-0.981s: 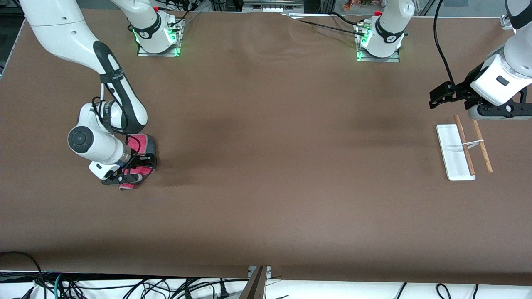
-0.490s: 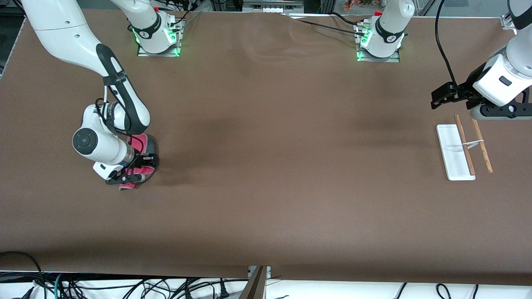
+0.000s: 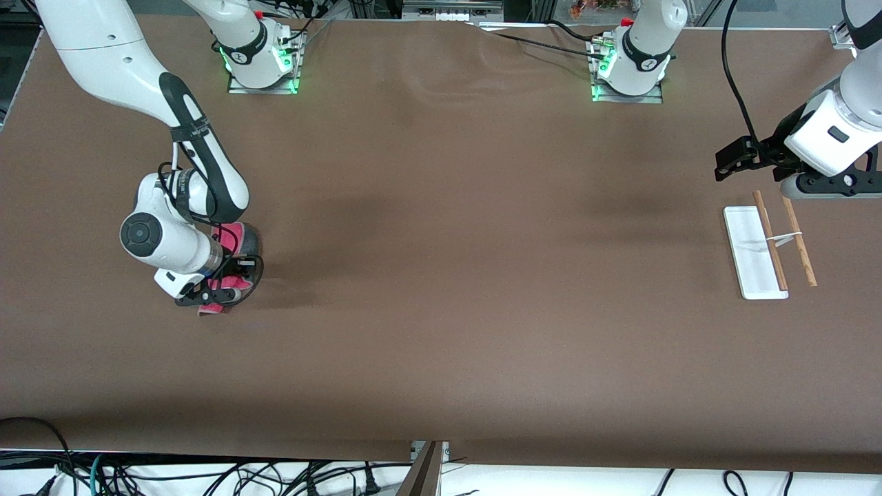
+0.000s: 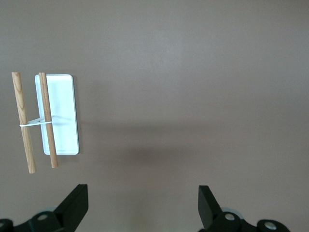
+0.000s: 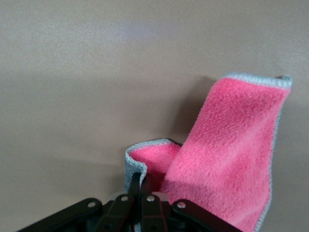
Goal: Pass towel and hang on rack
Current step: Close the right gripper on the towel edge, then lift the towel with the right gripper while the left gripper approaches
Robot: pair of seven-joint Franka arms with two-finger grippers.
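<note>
The towel [image 3: 231, 239] lies crumpled on the table toward the right arm's end, pink face up with grey trim [image 5: 227, 145]. My right gripper [image 3: 212, 295] is low over it, shut on a raised grey-edged fold of the towel [image 5: 141, 180]. The rack [image 3: 752, 253] stands toward the left arm's end: a flat white base [image 4: 62, 113] and two wooden rods joined by a white crosspiece. My left gripper [image 3: 823, 184] hovers beside the rack, a little farther from the front camera. It is open [image 4: 143, 193] with nothing between its fingers.
Brown table cover [image 3: 441, 275] spans the whole workspace between the towel and the rack. The two arm bases [image 3: 262, 62] stand along the table's edge farthest from the front camera. Cables hang below the nearest edge.
My right gripper's fingers have closed onto the towel's fold, and the arm shifted slightly. The left arm stayed almost still.
</note>
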